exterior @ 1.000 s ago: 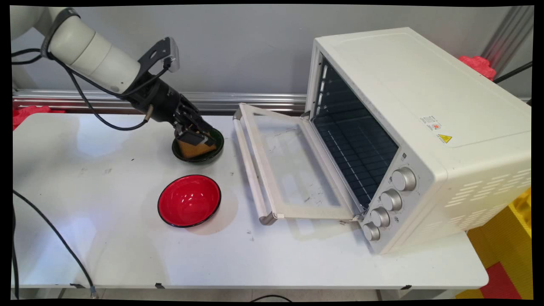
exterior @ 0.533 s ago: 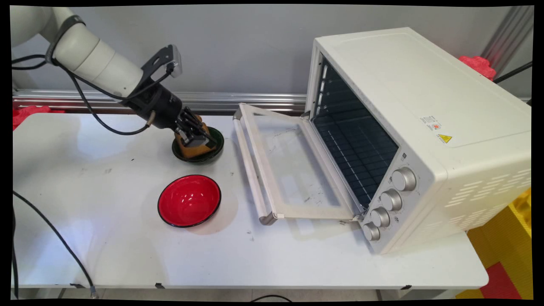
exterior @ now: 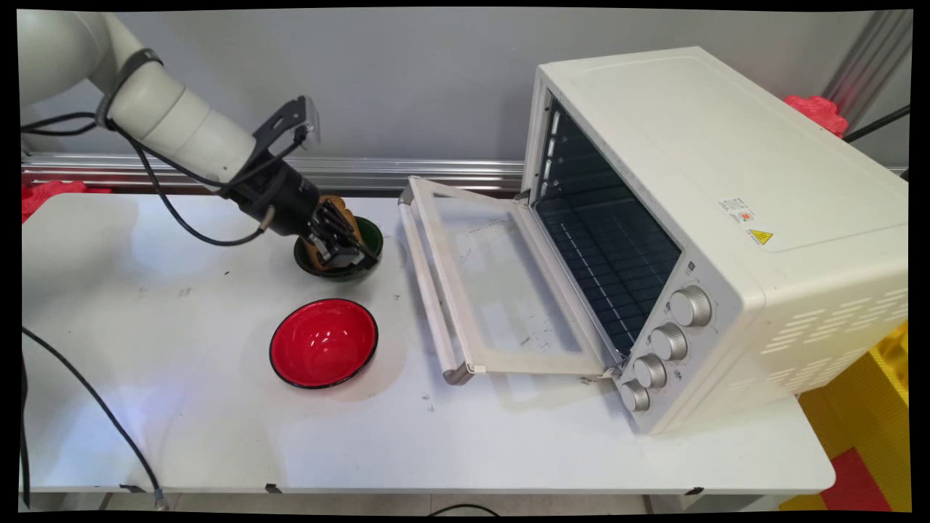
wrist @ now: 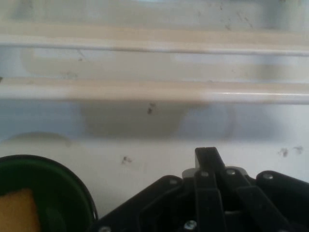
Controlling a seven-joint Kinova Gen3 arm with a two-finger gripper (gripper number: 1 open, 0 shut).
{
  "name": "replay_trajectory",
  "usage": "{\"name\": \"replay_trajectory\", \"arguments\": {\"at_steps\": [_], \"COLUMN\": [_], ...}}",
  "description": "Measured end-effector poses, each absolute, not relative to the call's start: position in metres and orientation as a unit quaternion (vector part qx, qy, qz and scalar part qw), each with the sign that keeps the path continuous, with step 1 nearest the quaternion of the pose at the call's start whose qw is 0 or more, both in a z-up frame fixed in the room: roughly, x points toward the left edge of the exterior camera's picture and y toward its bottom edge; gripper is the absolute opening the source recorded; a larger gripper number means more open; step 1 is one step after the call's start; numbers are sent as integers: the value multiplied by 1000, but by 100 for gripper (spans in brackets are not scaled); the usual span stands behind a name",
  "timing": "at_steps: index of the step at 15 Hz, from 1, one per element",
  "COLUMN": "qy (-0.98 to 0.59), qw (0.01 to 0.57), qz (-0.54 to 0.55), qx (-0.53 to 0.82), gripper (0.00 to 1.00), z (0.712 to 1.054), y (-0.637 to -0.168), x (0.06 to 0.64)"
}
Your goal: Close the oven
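Black and two-fingered, the tool [exterior: 341,250] reaches down at a slant across a dark green bowl [exterior: 369,234] on the far side of the desk [exterior: 182,407]. From the room side its linkage covers most of the bowl's inside, so you cannot see the fingertips there. The hand camera shows the fingers drawn together in the middle, clenched on nothing that I can see. A slice of bread sits in that bowl. Its upper end shows past the tool, rising above the far rim and leaning toward the wall. Its lower part is mostly hidden, so its long axis is hard to judge. The hand camera catches just one corner of it, cut off at the bottom edge, lying in the bowl beside the tool and not between the fingers. That view also shows the pale handle [wrist: 154,89] of the oven door [exterior: 501,290] running straight across ahead. Nearer the room side stands a red bowl [exterior: 323,343], apart from the green one. The white oven [exterior: 726,218] stands to the right, its door folded down.
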State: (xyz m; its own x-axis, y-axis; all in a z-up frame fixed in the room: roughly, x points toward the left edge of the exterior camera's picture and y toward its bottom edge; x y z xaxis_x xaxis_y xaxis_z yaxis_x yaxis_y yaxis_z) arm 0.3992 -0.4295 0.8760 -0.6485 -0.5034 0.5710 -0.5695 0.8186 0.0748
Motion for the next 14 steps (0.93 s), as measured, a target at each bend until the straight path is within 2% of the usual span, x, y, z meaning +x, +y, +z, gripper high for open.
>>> {"name": "replay_trajectory", "arguments": {"at_steps": [14], "qy": [-908], "qw": [313], "qz": [61], "qx": [273], "gripper": [0], "z": [811], "y": [-439], "x": [382]}}
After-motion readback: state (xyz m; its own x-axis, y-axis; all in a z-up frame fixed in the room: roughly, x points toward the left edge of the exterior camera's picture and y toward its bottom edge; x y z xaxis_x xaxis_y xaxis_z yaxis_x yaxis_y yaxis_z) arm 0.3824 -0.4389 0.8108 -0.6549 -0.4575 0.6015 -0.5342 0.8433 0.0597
